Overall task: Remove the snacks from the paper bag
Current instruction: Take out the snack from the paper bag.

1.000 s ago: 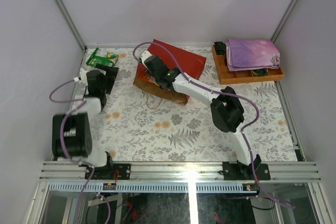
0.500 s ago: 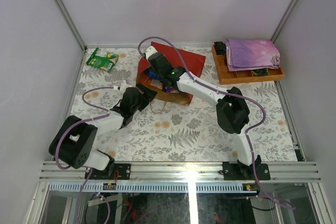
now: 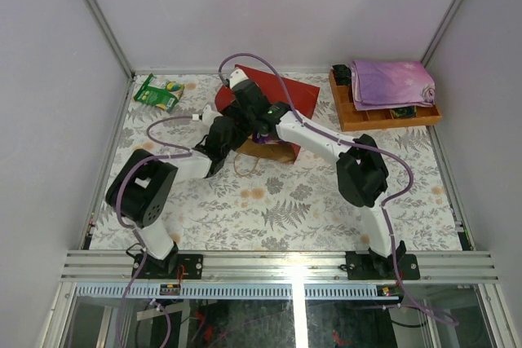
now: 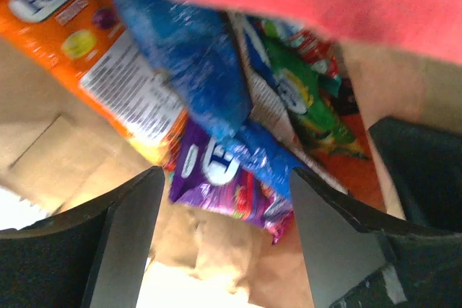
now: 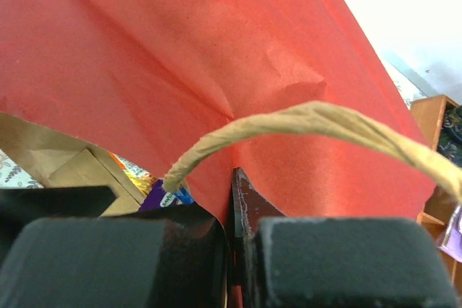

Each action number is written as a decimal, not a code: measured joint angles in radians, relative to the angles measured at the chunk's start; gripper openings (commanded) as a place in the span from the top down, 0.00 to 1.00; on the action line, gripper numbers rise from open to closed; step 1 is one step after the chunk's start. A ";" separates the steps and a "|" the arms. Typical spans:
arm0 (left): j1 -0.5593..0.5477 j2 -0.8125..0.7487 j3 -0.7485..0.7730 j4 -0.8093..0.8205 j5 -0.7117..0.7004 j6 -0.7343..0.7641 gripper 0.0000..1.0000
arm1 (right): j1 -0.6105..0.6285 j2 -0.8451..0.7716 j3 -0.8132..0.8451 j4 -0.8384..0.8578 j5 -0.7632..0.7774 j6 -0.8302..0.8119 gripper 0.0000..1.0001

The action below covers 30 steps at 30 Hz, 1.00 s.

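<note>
Right gripper (image 5: pixel 231 210) clamps the paper bag (image 5: pixel 216 55) wall; left gripper (image 4: pixel 224 182), jaws apart, sits inside it — we risk pinching overlapped snacks (image 4: pixel 206 84) together.

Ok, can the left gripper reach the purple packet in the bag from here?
Probably yes. The right gripper pinches the upper wall of the paper bag, holding the mouth open, and the left gripper is open with the purple packet straight ahead between its fingers. A blue packet overlaps its top.
</note>
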<state>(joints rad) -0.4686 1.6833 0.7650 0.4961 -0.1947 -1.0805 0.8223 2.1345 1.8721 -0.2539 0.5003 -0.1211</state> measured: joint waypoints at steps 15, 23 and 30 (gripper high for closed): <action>-0.002 0.309 0.339 0.016 -0.015 -0.026 0.95 | -0.075 0.029 0.076 -0.026 -0.148 0.101 1.00; -0.008 0.328 0.413 -0.045 -0.007 0.029 1.00 | -0.138 0.045 0.095 -0.023 -0.233 0.166 1.00; -0.053 0.052 0.180 -0.051 -0.050 0.107 1.00 | -0.145 0.037 0.039 0.021 -0.289 0.199 1.00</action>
<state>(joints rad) -0.5220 1.7355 0.9447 0.4454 -0.2447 -0.9733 0.6777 2.1715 1.9114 -0.2329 0.2115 0.0776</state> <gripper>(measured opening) 0.003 0.066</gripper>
